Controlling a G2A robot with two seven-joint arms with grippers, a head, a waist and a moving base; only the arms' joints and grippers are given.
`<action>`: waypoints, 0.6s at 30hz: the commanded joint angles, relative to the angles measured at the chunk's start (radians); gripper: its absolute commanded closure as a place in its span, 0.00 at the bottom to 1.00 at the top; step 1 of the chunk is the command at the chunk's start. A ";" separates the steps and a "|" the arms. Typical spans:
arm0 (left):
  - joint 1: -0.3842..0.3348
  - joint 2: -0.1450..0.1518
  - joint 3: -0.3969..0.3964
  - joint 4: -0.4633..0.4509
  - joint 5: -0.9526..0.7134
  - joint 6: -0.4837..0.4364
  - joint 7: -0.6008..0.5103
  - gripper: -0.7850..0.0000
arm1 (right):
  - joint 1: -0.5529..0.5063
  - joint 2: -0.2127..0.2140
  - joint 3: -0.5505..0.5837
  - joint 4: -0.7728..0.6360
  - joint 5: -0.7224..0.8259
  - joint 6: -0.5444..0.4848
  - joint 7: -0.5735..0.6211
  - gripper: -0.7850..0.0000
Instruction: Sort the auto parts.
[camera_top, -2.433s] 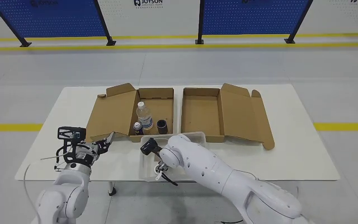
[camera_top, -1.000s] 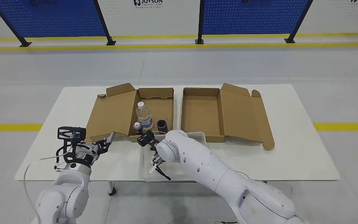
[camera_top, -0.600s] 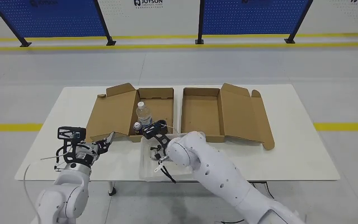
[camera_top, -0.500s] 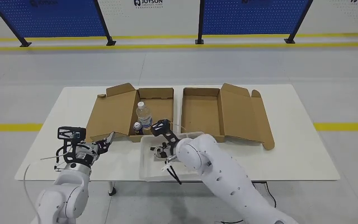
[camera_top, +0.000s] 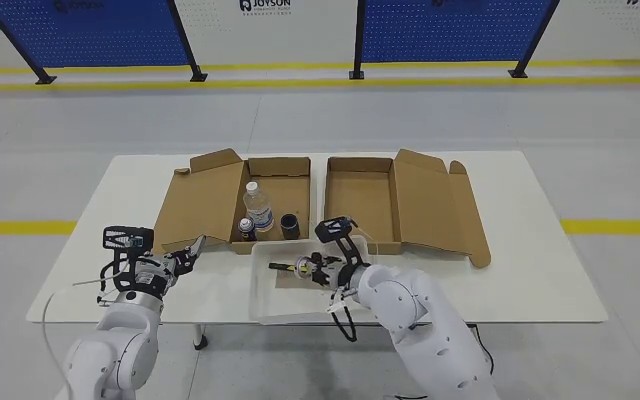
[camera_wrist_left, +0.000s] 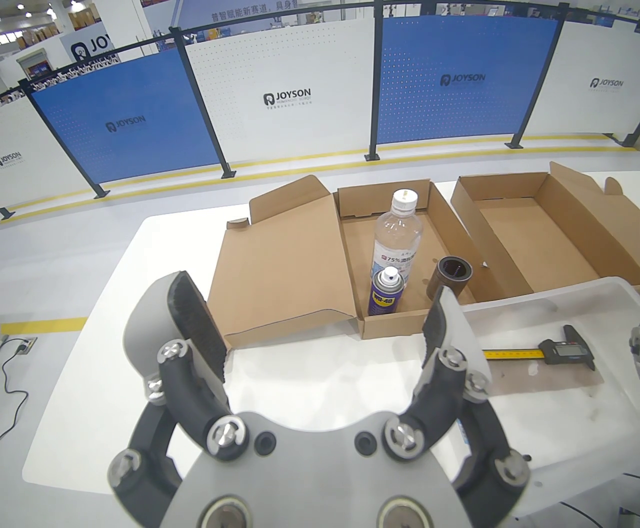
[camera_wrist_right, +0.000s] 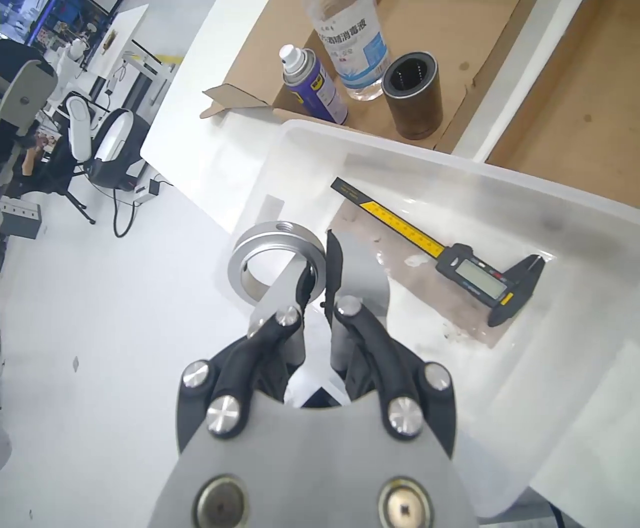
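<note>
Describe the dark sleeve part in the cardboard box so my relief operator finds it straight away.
On the white table stand two open cardboard boxes; take the box with items in it. Three things stand upright near its front wall, by the clear bin. The sleeve is the short, dark, hollow metal cylinder, beside a taller clear bottle and a blue spray can.

We swung right arm rightward across clear bin (camera_top: 262, 300): wrist left near edge of left box (camera_top: 285, 195), now by near-left corner of right box (camera_top: 360, 205). Right gripper (camera_wrist_right: 317, 272) moved from bin's near-left part to above its middle, pinching silver ring (camera_wrist_right: 272, 260). Caliper (camera_top: 285, 267), covered before, now exposed.
</note>
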 joint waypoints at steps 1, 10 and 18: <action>0.000 0.000 0.000 0.000 0.000 0.000 0.000 0.00 | 0.014 0.000 -0.007 0.004 -0.010 -0.001 -0.001 1.00; 0.000 0.000 0.000 0.000 0.000 0.000 0.000 0.00 | 0.147 0.003 -0.002 0.053 -0.147 -0.014 -0.044 1.00; 0.000 0.000 0.000 0.000 0.000 0.000 0.000 0.00 | 0.268 0.006 0.045 0.133 -0.231 0.056 0.043 1.00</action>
